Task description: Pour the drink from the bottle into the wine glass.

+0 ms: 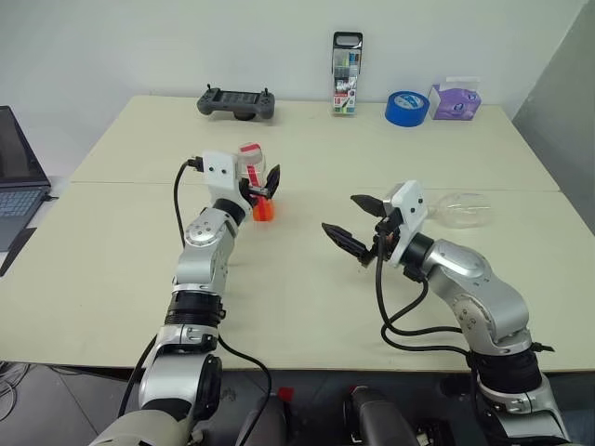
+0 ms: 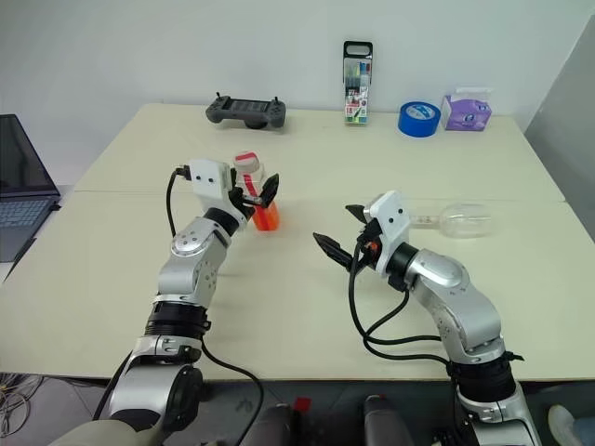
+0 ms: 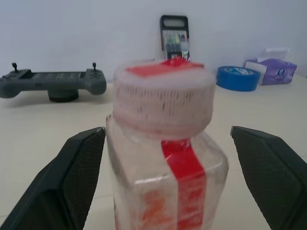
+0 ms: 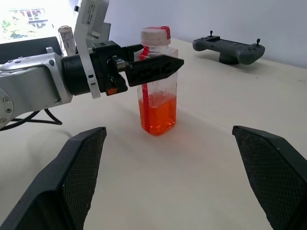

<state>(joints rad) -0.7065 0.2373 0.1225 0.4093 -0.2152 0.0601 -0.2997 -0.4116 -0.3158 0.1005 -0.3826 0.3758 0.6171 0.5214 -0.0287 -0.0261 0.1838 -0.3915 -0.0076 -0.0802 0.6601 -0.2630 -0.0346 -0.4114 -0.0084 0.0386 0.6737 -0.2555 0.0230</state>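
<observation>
The bottle (image 1: 253, 167) stands upright on the table, a small clear one with a red label strip and a pale cap topped in red. The orange drink (image 4: 157, 114) fills its lower part. My left gripper (image 1: 263, 186) is open with a finger on each side of the bottle's upper part; in the left wrist view a gap shows between each finger (image 3: 72, 177) and the bottle (image 3: 165, 177). The wine glass (image 1: 462, 209) lies on its side at the right, behind my right arm. My right gripper (image 1: 339, 214) is open and holds nothing, right of the bottle and pointing toward it.
Along the table's far edge stand a grey game controller (image 1: 237, 102), a tall marker pack (image 1: 347, 74), a blue tape roll (image 1: 406, 107) and a purple tissue pack (image 1: 455, 100). A laptop (image 1: 19, 177) sits off the left side.
</observation>
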